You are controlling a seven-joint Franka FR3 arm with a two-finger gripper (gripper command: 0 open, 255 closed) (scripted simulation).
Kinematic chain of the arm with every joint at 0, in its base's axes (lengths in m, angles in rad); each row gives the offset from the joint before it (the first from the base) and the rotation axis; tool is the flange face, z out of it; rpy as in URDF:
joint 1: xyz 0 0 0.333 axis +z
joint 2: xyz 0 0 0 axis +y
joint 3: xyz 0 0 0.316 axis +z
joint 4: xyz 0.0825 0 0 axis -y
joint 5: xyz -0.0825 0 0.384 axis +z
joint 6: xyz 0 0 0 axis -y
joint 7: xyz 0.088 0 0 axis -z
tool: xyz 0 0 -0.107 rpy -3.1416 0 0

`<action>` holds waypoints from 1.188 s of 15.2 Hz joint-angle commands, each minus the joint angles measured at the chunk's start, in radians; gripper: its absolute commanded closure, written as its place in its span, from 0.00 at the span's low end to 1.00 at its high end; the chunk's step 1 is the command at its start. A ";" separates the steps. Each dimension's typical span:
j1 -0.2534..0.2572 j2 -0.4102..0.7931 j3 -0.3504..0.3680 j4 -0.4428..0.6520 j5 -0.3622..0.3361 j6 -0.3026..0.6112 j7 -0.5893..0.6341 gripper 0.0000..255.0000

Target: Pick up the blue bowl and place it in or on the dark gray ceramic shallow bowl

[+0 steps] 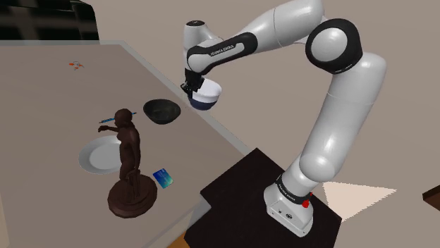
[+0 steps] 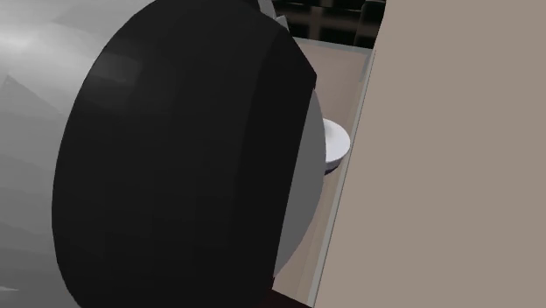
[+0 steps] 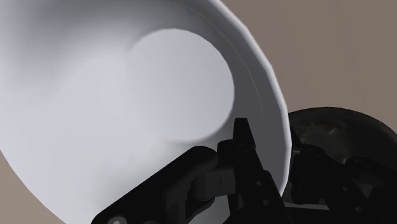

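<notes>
You see the gripper point(image 1: 192, 89) clamped on the rim of the blue bowl point(image 1: 207, 96), bowl lifted above the table point(image 1: 56, 98) edge, white inside, dark bowl point(image 1: 161, 111) near it, to the shoulder view's left.

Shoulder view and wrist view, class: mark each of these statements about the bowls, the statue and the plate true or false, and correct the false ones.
1. The fingers clasp the rim of the blue bowl. True.
2. The blue bowl already sits in the dark bowl. False: it is at the gripper, and the dark bowl stands apart on the table, to the shoulder view's left of it.
3. The brown statue lies toppled. False: it stands upright on its round base.
4. The white plate lies at the shoulder view's left of the statue. True.
5. The blue bowl is white inside. True.
</notes>
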 commanded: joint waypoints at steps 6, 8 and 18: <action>0.037 0.048 0.019 0.142 0.004 -0.103 0.029 1.00; 0.064 0.101 0.028 0.231 -0.001 -0.146 0.054 1.00; 0.225 0.470 0.044 0.872 -0.029 -0.443 0.131 1.00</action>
